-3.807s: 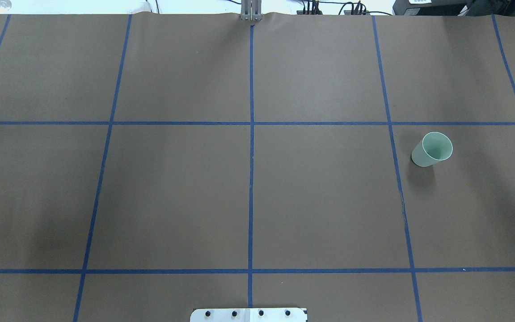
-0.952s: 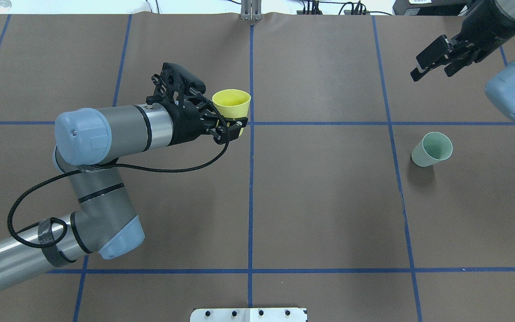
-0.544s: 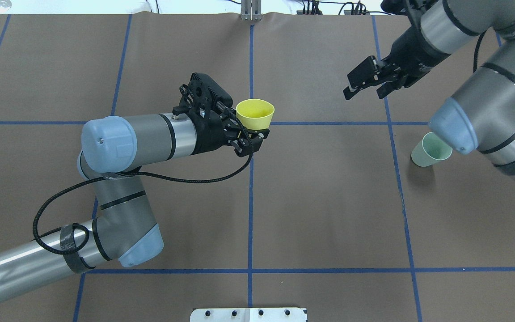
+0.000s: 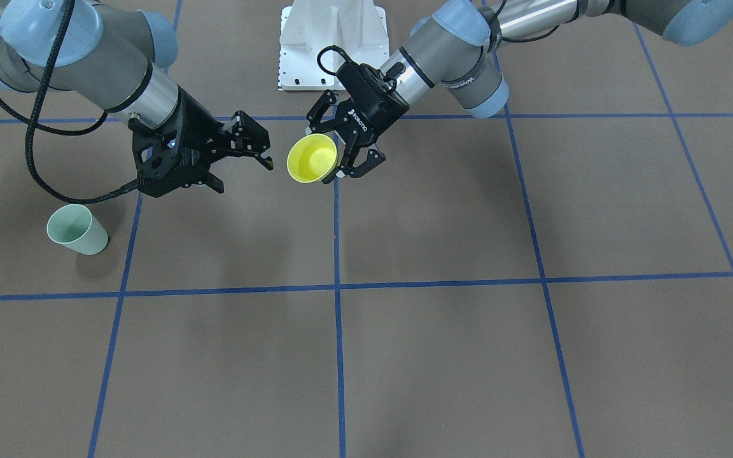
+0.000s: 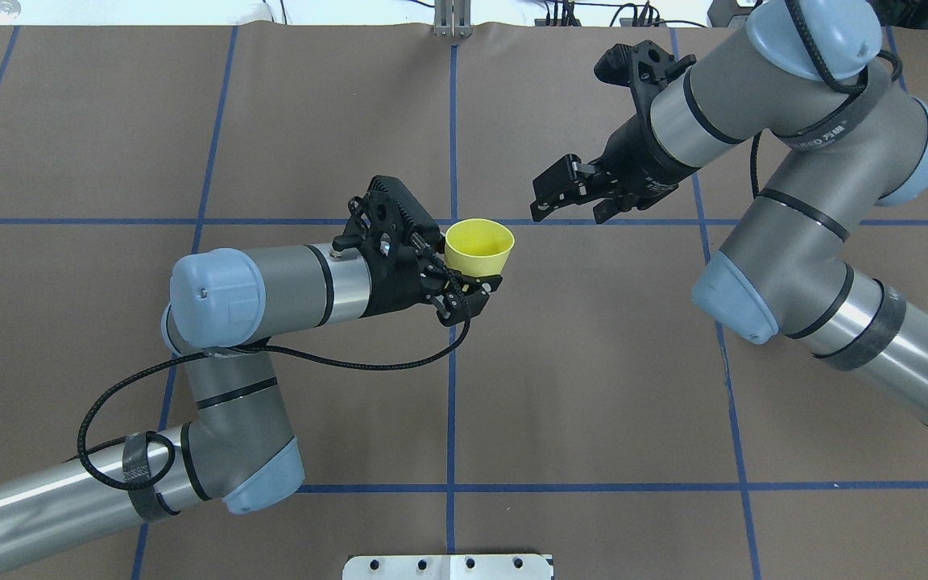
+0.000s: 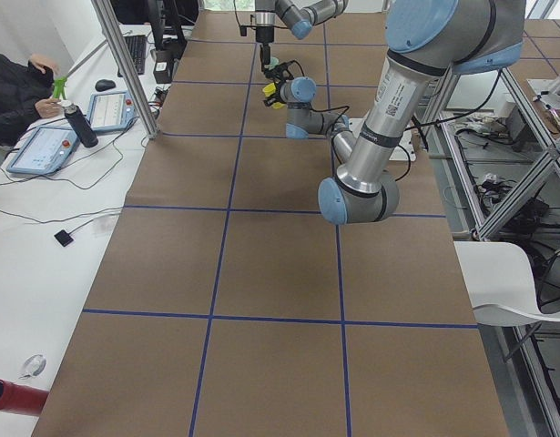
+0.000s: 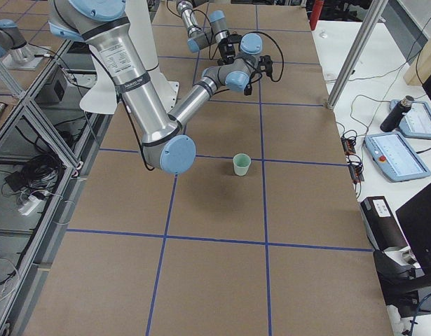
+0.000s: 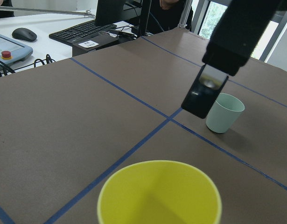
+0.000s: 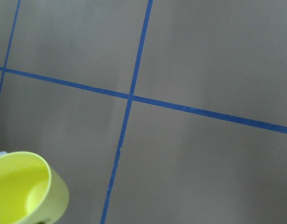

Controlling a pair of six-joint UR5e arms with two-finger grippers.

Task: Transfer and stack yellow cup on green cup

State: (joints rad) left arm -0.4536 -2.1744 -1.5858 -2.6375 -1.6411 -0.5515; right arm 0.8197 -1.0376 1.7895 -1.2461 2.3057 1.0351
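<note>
The left gripper [image 5: 476, 272] is pinched on the yellow cup [image 5: 478, 246], its 2 fingers clamping the lower wall and holding the cup in the air above the table [image 5: 577, 362]. The cup's mouth tips toward the front camera and its long axis runs well off vertical, with the narrow base between the fingers and the round rim out beyond them. Just beside it, on the far side from the left gripper's wrist, the right gripper [image 5: 546, 199] hangs with its fingers spread, facing the cup with a gap between them. The green cup [image 4: 77, 230] stands upright on the table, mouth up, well apart from the left gripper and beyond the right gripper. In the left wrist view 1 right finger [image 8: 204, 91] overlaps the green cup's rim. Blue tape lines [image 5: 452, 403] cross the brown cover under both grippers. White lettering on the left gripper's body reads ROBOTIQ; the printing on the arm bands is too small to read.
</note>
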